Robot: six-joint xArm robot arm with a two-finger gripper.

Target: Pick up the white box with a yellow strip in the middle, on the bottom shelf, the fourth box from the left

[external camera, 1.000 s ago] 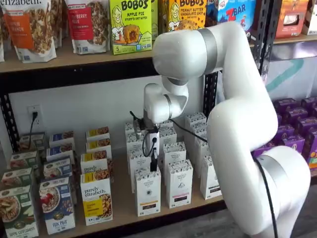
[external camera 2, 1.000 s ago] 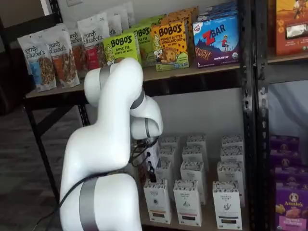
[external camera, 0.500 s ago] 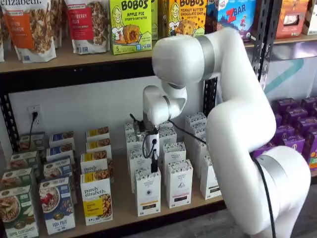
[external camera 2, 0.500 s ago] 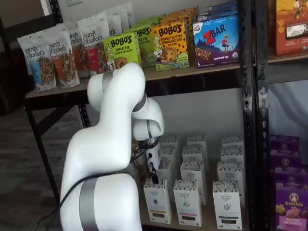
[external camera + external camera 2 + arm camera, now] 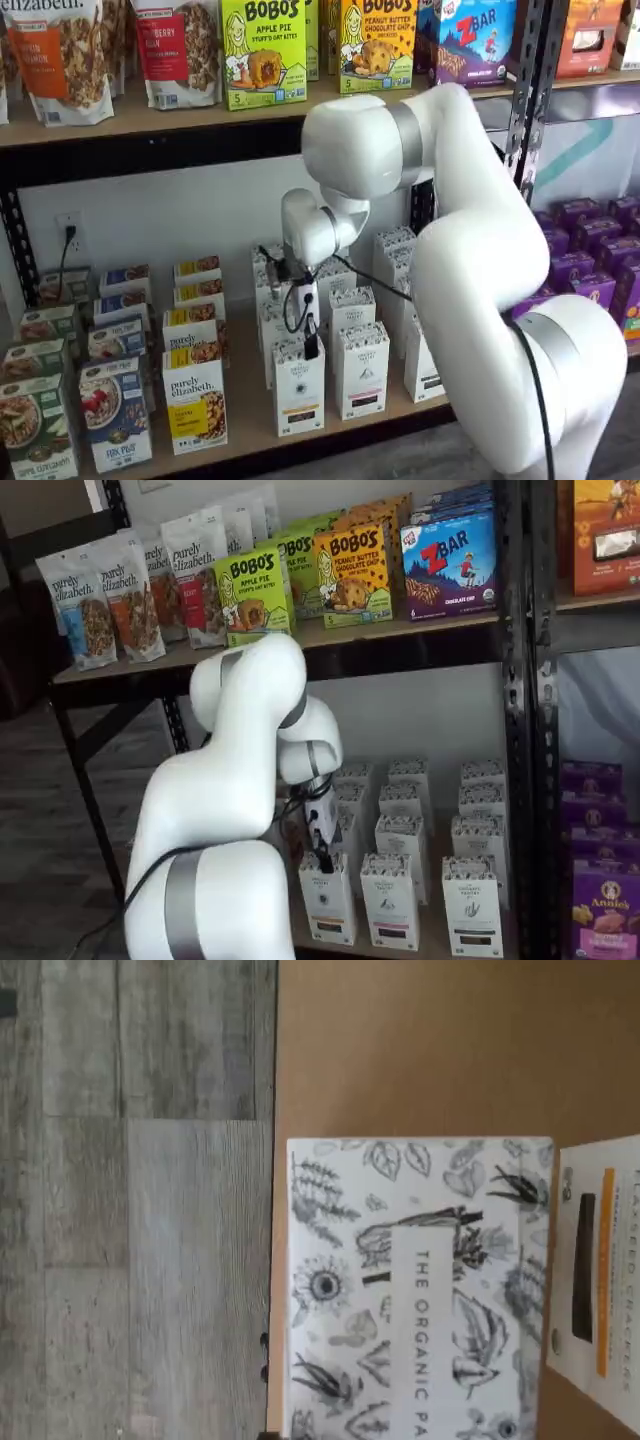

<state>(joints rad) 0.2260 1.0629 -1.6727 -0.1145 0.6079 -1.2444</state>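
Arm lowered; pincer [image 5: 310, 348] hangs just above front-row white box [image 5: 298, 388] on bottom shelf [image 5: 250, 400], grip state unclear. Risk: off-centre descent tips box into neighbours.

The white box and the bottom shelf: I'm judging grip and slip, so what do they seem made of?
The white box: apparently matte printed paperboard, with crisp folded edges and a botanical-print top. The bottom shelf: a pale tan board, probably wood or fiberboard, looking smooth and dull, with a black, likely metal, front rail.
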